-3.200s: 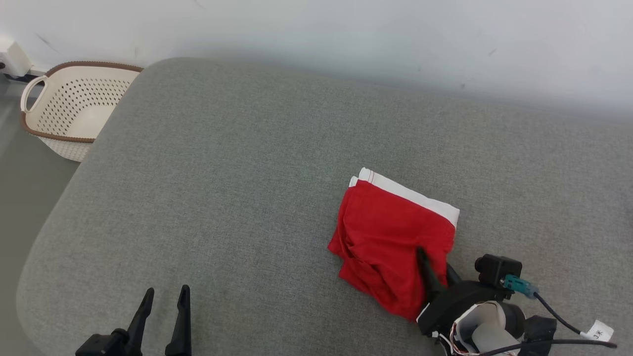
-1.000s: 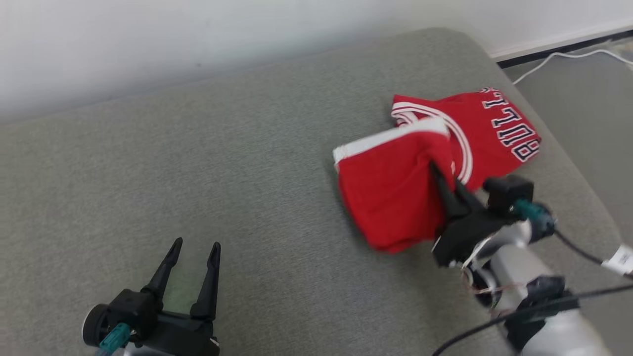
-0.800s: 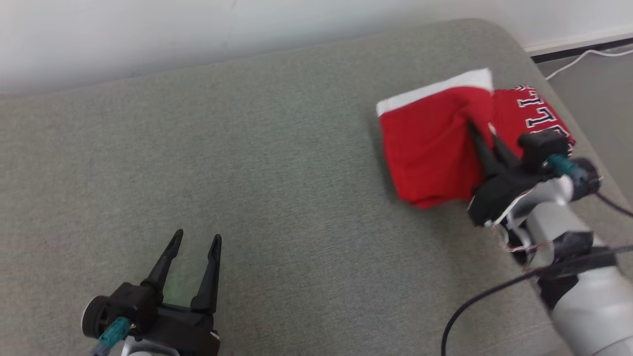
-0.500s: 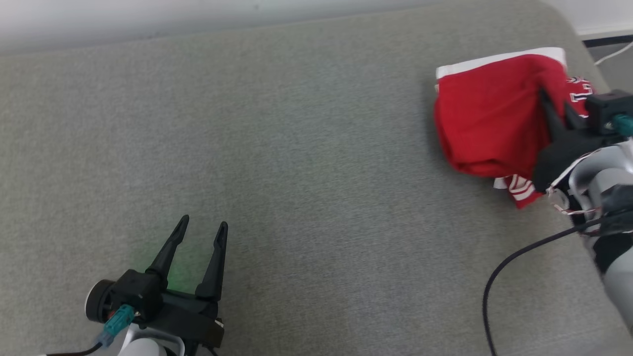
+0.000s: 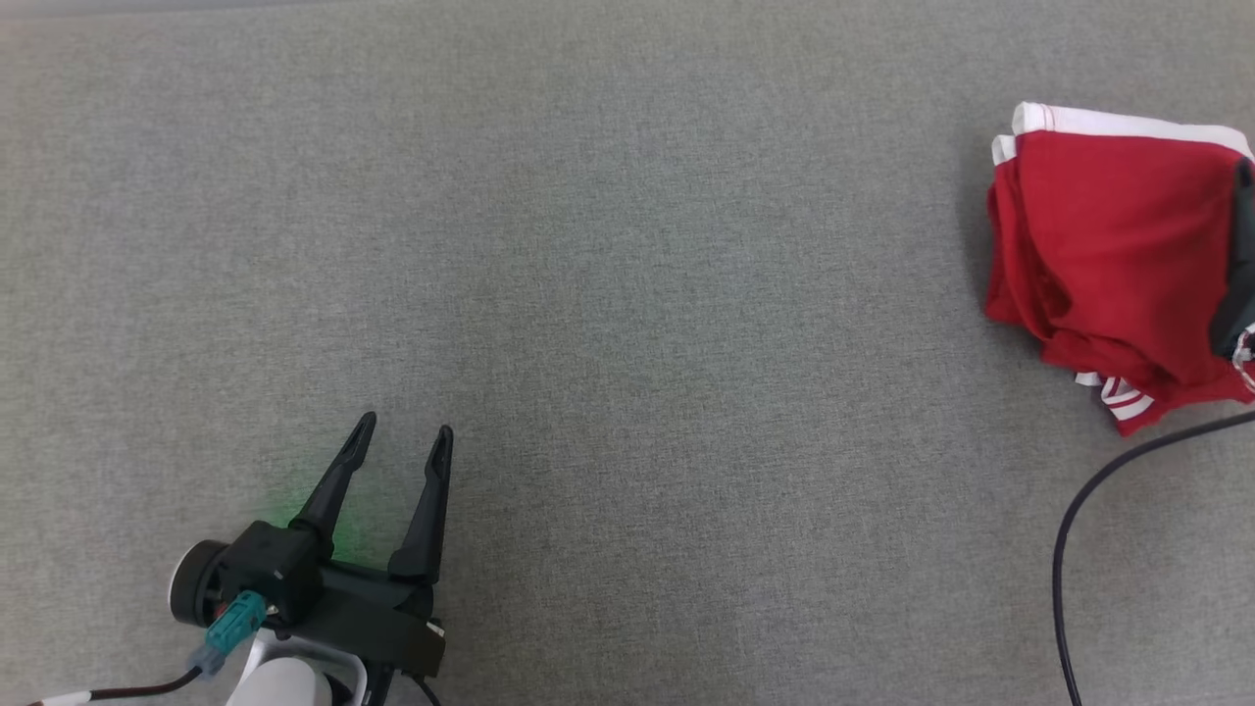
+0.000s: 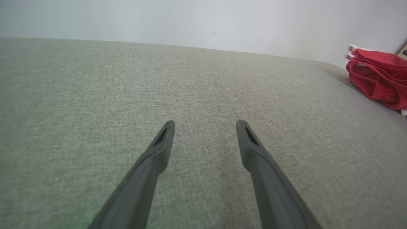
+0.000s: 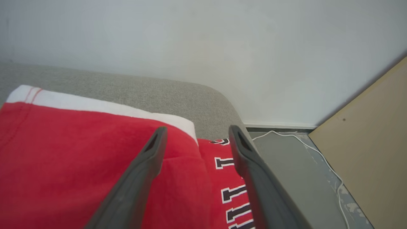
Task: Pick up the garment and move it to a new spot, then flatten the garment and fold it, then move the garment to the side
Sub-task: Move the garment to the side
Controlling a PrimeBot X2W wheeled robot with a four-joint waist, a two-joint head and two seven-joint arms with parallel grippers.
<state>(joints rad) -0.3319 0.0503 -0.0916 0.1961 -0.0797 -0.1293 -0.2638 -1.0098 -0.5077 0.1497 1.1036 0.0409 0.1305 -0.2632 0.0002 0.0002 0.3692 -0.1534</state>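
Head view: a broad, bare grey cushion [image 5: 627, 294] surrounds the left gripper [image 5: 407, 424], whose fingers are spread. The folded red garment [image 5: 1108, 245] lies at the far right, its white band running left-right along the far side. Left wrist view: the garment sits near the cushion's edge. Right wrist view: the right gripper [image 7: 197, 128] is spread over it, beside the rounded corner.

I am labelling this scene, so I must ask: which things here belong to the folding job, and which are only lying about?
Job: garment, jersey, right end effector, left end effector, cushion.
Lying about: cable, board.
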